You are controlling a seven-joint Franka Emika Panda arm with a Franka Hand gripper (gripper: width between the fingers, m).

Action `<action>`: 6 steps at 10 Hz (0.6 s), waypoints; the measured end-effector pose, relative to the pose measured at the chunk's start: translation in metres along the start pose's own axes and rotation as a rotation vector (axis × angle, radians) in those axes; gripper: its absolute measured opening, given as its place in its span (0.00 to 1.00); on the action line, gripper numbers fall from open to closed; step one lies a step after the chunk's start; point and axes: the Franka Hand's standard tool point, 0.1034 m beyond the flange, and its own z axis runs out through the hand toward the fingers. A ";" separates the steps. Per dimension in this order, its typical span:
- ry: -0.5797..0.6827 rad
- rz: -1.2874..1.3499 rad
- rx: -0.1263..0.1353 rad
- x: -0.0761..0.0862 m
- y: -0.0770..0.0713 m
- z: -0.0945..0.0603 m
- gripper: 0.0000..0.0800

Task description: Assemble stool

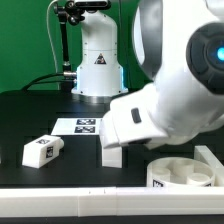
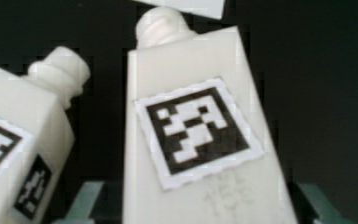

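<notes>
A white stool leg (image 2: 194,110) with a black-and-white tag lies lengthwise between my gripper (image 2: 204,204) fingers. The fingers (image 2: 101,200) press against both of its sides, so the gripper is shut on it. In the exterior view this leg (image 1: 111,155) hangs under the gripper (image 1: 118,140), low over the black table. A second leg (image 2: 25,130) lies close beside it and also shows in the exterior view (image 1: 42,150), towards that view's left. The round rimmed seat (image 1: 186,174) sits at the exterior view's lower right.
The marker board (image 1: 84,125) lies flat on the table behind the legs. The robot's white base (image 1: 97,65) stands at the back, with a camera stand beside it. The arm's large white body (image 1: 180,90) fills the exterior view's right.
</notes>
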 end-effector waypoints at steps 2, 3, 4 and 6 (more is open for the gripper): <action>0.000 -0.005 0.008 -0.012 -0.001 -0.022 0.41; 0.003 -0.005 0.008 -0.011 -0.001 -0.021 0.41; 0.011 -0.005 0.007 -0.009 -0.001 -0.022 0.41; 0.059 -0.004 0.003 -0.003 -0.001 -0.027 0.41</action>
